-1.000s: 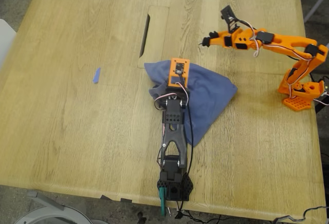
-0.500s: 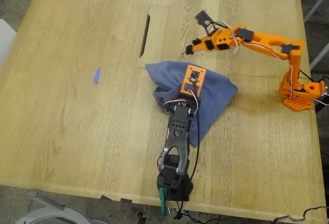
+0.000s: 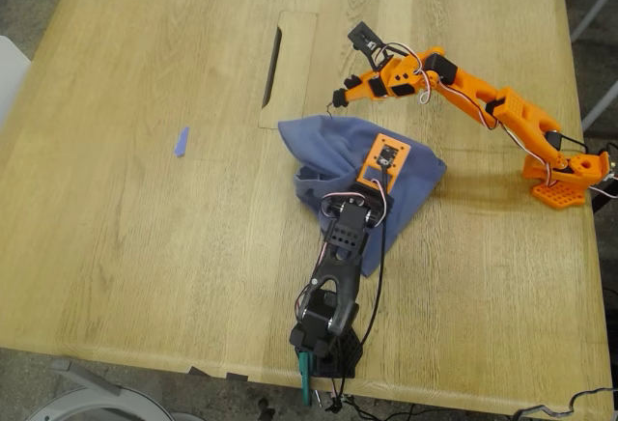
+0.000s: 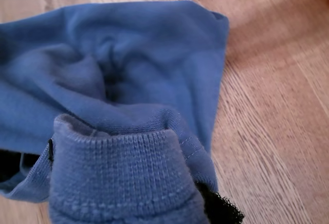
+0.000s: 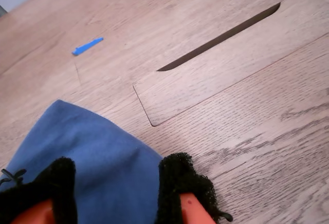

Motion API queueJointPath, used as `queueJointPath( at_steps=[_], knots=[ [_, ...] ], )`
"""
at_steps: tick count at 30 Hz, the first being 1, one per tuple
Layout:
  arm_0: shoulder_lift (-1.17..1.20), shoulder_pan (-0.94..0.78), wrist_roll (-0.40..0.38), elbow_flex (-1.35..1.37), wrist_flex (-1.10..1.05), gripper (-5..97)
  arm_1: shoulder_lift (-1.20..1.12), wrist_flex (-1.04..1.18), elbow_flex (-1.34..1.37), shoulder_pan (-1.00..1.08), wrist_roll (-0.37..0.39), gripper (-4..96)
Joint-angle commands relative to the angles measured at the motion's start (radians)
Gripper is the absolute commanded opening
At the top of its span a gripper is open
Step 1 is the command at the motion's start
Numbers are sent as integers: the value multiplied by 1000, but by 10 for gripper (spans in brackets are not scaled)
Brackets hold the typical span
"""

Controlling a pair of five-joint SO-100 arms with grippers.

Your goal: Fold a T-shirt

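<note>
My first gripper (image 3: 379, 172) is closed on a ribbed, knitted edge of the blue-purple cotton T-shirt (image 3: 338, 155) — in its wrist view that band (image 4: 121, 175) is bunched between the jaws and fills the near part of the picture, with one black pad just showing beside it. It rides on the black arm based at the near edge of the table. My second gripper (image 5: 115, 193) stands open, its two black foam-covered fingers (image 5: 180, 180) spread either side of the shirt's far corner, with nothing clamped; it belongs to the orange arm (image 3: 483, 93) reaching in from the exterior view's right.

The shirt lies crumpled near the middle of the light wooden table (image 3: 135, 247), a rough triangular heap, not flat, just near of the long dark slot (image 3: 273, 54) in the inset panel. A small blue strip (image 3: 182, 141) sits well apart toward the exterior view's left.

The risks, as I judge them: the first grip holds a thick bunch, so several layers may drag together and the heap would twist instead of opening. If the second gripper closes on the corner too shallowly, the cloth could slip out — or the fingers could scrape the wood. Pulling both arms apart while the fabric is tangled could also yank the band free.
</note>
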Motion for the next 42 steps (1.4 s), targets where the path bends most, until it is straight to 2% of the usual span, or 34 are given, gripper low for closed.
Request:
queueJointPath(
  at_steps=[1, 11, 15, 31, 42],
  knots=[
    [81, 60, 9, -17, -18, -1, 12, -23, -67, -9, 25, 288],
    [77, 201, 12, 61, -28, -1, -12, -15, -80, -41, 20, 282],
    [78, 204, 14, 63, -28, -1, -37, -3, -98, -48, 9, 287],
    [77, 275, 17, 130, -8, -1, -81, -103, -98, -100, 48, 290],
    [84, 318, 26, 77, 196, -1, -60, -110, -98, -144, 94, 292]
  ],
)
